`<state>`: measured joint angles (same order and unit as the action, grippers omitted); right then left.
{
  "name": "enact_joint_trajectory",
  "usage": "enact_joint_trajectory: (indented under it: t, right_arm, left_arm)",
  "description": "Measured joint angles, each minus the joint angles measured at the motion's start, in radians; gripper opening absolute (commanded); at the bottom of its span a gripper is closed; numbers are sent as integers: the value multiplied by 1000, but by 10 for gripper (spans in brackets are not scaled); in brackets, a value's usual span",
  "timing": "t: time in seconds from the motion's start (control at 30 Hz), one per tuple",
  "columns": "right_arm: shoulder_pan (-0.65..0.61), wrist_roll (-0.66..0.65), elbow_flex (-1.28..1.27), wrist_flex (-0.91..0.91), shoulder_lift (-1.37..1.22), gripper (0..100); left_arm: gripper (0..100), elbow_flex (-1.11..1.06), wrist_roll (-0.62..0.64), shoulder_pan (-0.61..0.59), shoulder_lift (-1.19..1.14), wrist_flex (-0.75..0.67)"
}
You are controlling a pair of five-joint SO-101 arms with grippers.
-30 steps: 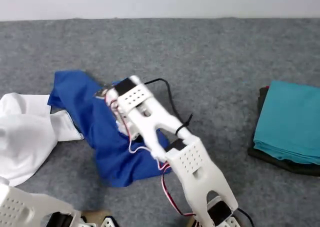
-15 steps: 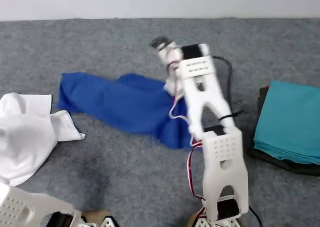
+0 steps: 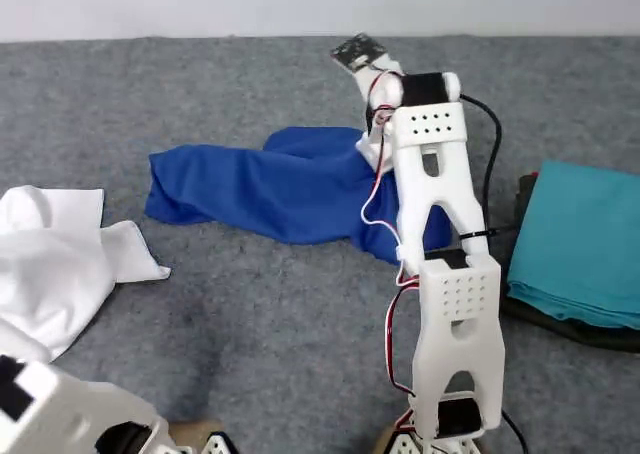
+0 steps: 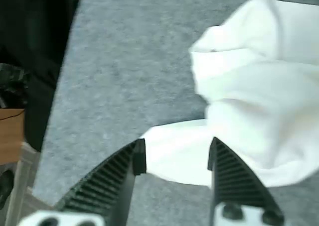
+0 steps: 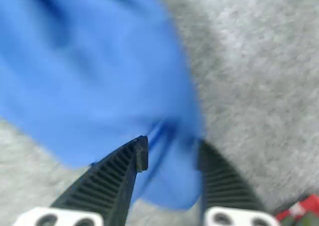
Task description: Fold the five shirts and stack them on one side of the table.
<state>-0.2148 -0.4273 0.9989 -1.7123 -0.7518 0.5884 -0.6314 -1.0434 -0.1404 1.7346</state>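
Dragged rightward: blue shirt (image 3: 270, 189), rumpled, just released by right end effector (image 5: 171, 145); left end effector (image 4: 177, 142) agape.

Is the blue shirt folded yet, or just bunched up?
Not folded: the blue shirt lies stretched and rumpled on the table, one end under the right gripper.

A bunched fold of the blue shirt (image 5: 89, 71) is loose below the black ribbed fingers (image 5: 119, 171) of the right gripper (image 5: 172, 154), with grey carpet (image 5: 259, 76) seen beside the cloth.
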Motion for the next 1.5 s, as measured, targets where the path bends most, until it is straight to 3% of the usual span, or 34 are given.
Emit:
enact_joint_trajectory:
  t: [0.3,0.6,1.03,1.23,1.33,1.5]
  right_arm:
    - [-72,63,-60,-43,153,266]
    - [-267,69,-462,-41,238,267]
    - [-195,61,-485,209,26,261]
    - [-184,61,-485,267,12,35]
    - [-180,61,-465,262,12,23]
    - [-181,55,-236,100,11,13]
  left_arm:
    - [206,-305,98,193,175,0]
    - [206,-356,130,209,192,-2]
    - [206,-356,133,209,195,-2]
    - [206,-356,133,209,195,-2]
    - [206,-356,133,209,195,-2]
    - [206,-356,133,209,195,-2]
